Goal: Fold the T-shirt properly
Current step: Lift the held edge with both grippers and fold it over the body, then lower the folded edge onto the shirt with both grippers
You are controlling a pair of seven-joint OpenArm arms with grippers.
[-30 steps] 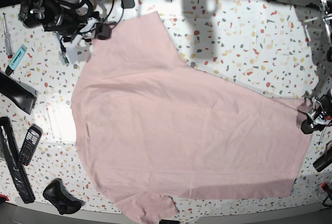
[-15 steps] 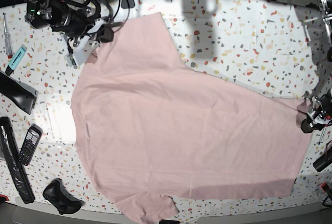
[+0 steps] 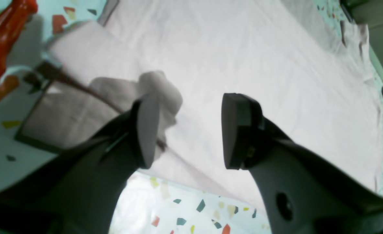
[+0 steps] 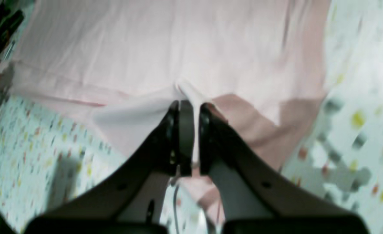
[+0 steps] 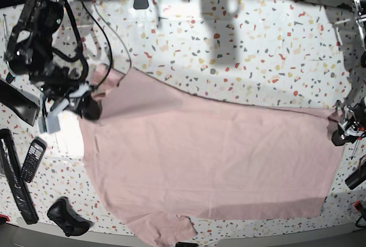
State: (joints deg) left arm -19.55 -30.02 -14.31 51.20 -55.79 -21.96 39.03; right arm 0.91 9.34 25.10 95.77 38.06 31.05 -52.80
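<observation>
The pale pink T-shirt (image 5: pixel 211 155) lies spread over the speckled table, plain side up. Its far left part is folded down into a flap (image 5: pixel 137 95). My right gripper (image 5: pixel 88 108) is shut on a pinched fold of that flap (image 4: pixel 191 92) at the shirt's left edge. At the right edge of the shirt my left gripper (image 5: pixel 343 128) is open. In the left wrist view it (image 3: pixel 191 130) hangs over the cloth (image 3: pixel 243 58), and a bunched corner (image 3: pixel 160 87) lies against one finger (image 3: pixel 146 130).
A phone (image 5: pixel 32 158), a long black bar (image 5: pixel 14 181) and a black controller (image 5: pixel 67 217) lie at the front left. White paper (image 5: pixel 67 135) pokes out beside the shirt. A red-orange tool (image 3: pixel 3 32) is near the left gripper. The table's front edge (image 5: pixel 257 241) is close.
My right gripper shut on the shirt's far left corner and carried it toward the front and left, folding the upper part over. The left arm has not moved.
</observation>
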